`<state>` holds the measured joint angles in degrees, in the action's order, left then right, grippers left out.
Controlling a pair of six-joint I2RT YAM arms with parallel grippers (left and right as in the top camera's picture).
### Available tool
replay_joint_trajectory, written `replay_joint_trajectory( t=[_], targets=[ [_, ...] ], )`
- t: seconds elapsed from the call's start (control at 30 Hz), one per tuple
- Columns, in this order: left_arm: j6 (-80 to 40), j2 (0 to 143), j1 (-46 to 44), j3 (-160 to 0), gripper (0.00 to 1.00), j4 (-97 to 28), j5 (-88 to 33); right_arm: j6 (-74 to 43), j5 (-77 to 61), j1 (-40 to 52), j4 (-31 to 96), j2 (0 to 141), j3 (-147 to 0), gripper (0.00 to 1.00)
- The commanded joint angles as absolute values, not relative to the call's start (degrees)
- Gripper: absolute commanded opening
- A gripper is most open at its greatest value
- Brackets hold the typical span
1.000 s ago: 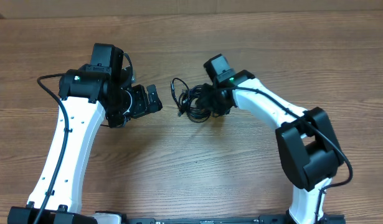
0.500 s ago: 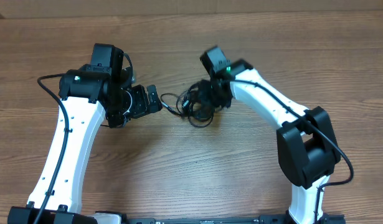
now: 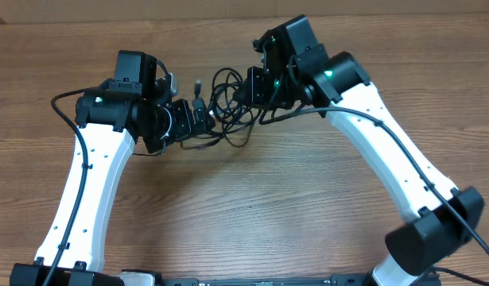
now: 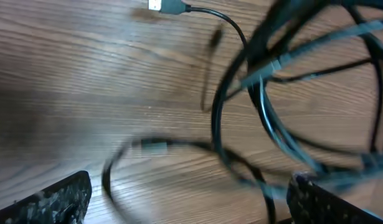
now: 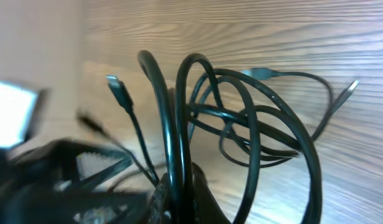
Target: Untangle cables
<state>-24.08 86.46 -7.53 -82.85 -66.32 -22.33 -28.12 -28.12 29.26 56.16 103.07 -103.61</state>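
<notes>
Overhead: fixed above, facing straight down, far enough to frame both arms and the table point(image 3: 244, 214). Wrist views: each close, low, looking forward past its own jaws. All three share the cables point(image 3: 226, 111) ahead of both pairs of jaws.

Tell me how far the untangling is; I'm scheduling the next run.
Done: the right pincer is shut on the bunch of thin black plug-ended cables. In hand: the open left pincer sits at their loops. Left: nearly everything; the cords are one looped bundle, none laid apart.
</notes>
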Motion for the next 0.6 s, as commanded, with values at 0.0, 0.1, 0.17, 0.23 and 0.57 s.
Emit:
replay_joint_trajectory(
  t=[0.0, 0.1, 0.17, 0.23, 0.57],
  targets=[
    [-25.0, 86.9, -7.7, -82.4, 1.00, -65.8, -24.2, -26.9, -33.1, 29.1, 55.1, 99.0, -105.2, 0.04],
    [-24.9, 86.9, -7.7, -82.4, 1.00, -65.3, -25.9, -26.9, -33.2, 29.1, 56.3, 97.6, -105.2, 0.04],
    [-24.9, 86.9, -7.7, -82.4, 0.97, -65.1, -26.7, -26.9, -33.6, 29.1, 57.4, 97.3, -105.2, 0.04],
    [-24.9, 86.9, -7.8, -82.4, 0.75, -65.1, -26.6, -26.9, -36.9, 29.1, 57.9, 97.3, -105.2, 0.04],
    [-26.2, 86.9, -7.8, -82.4, 0.34, -66.4, -21.1, -27.4, -42.8, 28.9, 57.1, 97.2, -105.2, 0.04]
  ],
)
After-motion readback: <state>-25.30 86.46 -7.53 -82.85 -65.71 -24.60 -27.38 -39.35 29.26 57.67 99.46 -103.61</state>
